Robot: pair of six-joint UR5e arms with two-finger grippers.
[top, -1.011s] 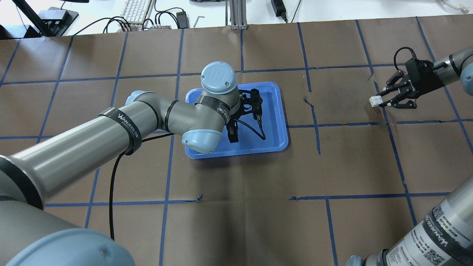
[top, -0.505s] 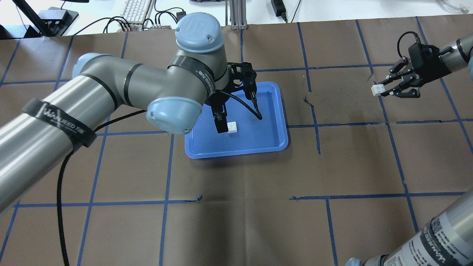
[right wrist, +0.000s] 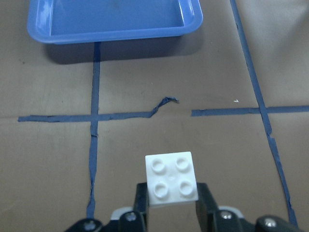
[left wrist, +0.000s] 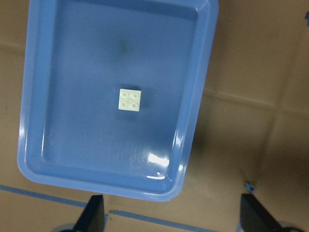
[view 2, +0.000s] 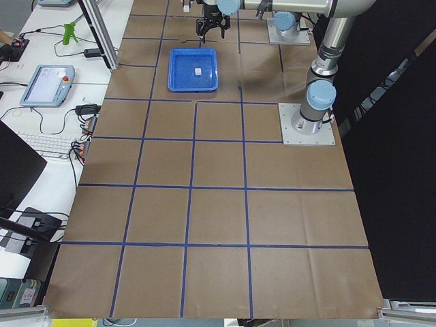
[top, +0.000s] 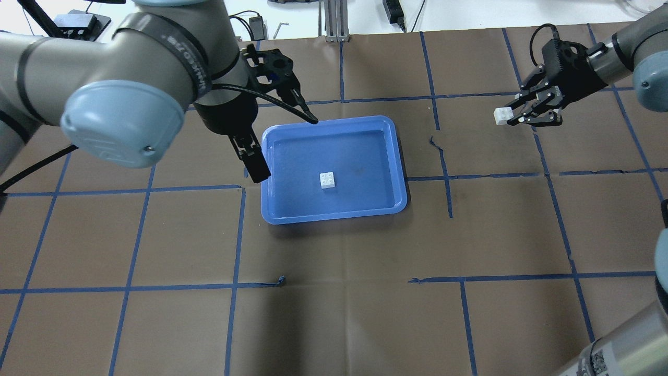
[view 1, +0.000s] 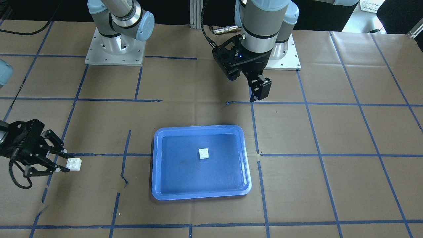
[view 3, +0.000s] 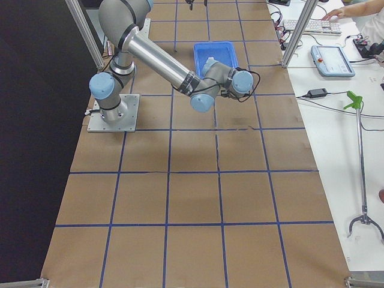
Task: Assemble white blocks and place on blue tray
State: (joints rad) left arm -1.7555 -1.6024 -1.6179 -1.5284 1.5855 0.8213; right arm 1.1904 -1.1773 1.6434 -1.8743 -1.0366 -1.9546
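The blue tray (top: pixel 334 218) lies mid-table, also in the front view (view 1: pixel 198 195) and the left wrist view (left wrist: pixel 198 96). One white block (top: pixel 327 180) rests studs up on its base, also in the front view (view 1: pixel 204 153) and the left wrist view (left wrist: pixel 130 100). My left gripper (top: pixel 257 166) is open and empty, raised over the tray's left edge; it shows in the front view too (view 1: pixel 259 93). My right gripper (top: pixel 514 117) is shut on the second white block (top: pixel 502 116) and holds it above the table, well right of the tray. That block also shows in the right wrist view (right wrist: pixel 171 178) and the front view (view 1: pixel 73 164).
Brown paper with a blue tape grid covers the table. A loose torn bit of tape (top: pixel 434 142) lies between the tray and my right gripper. A keyboard (top: pixel 192 15) and cables lie beyond the far edge. The arm bases (view 1: pixel 114 49) stand at the robot's side.
My left gripper has risen and drawn back left off the tray, leaving a white block on its base. My right gripper has carried its block up and left.
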